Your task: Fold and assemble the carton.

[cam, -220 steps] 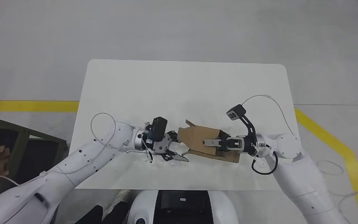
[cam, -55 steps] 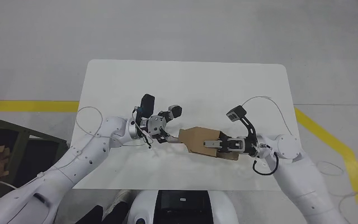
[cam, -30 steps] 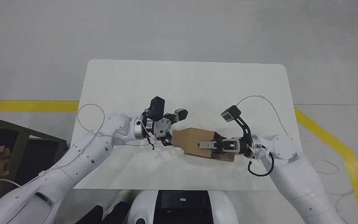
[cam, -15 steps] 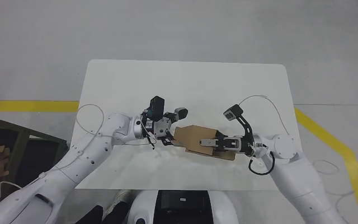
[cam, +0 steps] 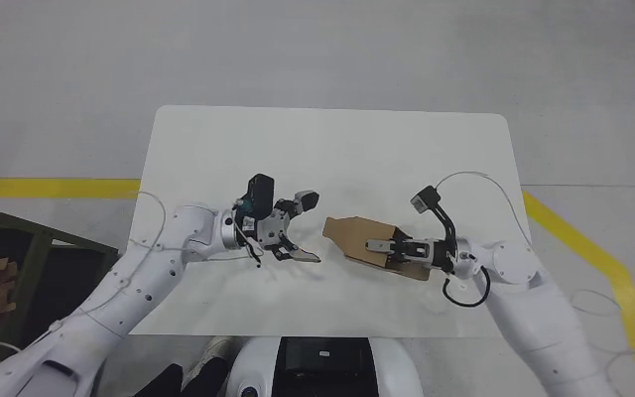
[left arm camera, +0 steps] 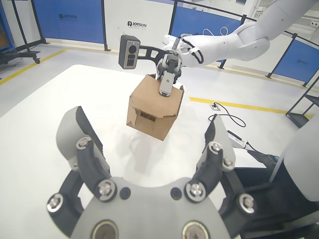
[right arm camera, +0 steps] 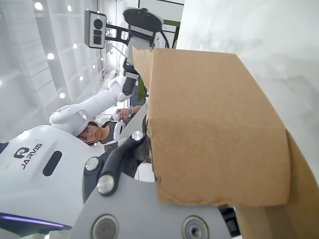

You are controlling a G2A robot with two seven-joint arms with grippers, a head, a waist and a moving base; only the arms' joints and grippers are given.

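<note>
— Where's our carton (cam: 372, 250)?
— Over the near middle of the surface (cam: 327, 149), seemingly lifted clear of it. Our right jaws grip its upper wall at the end nearer that arm.
— The facing end looks folded but ragged. We should press it flush, squarely, while the right grips firm.
— Agreed. Our left jaws stand wide and empty, just beside that end, not touching. The right arm (cam: 496, 260) lies level, reaching inward.

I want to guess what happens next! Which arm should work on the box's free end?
Probably the left. The left gripper has open, empty fingers facing the free end of the carton, apart from it. The right gripper is shut on the carton, holding it.
</note>
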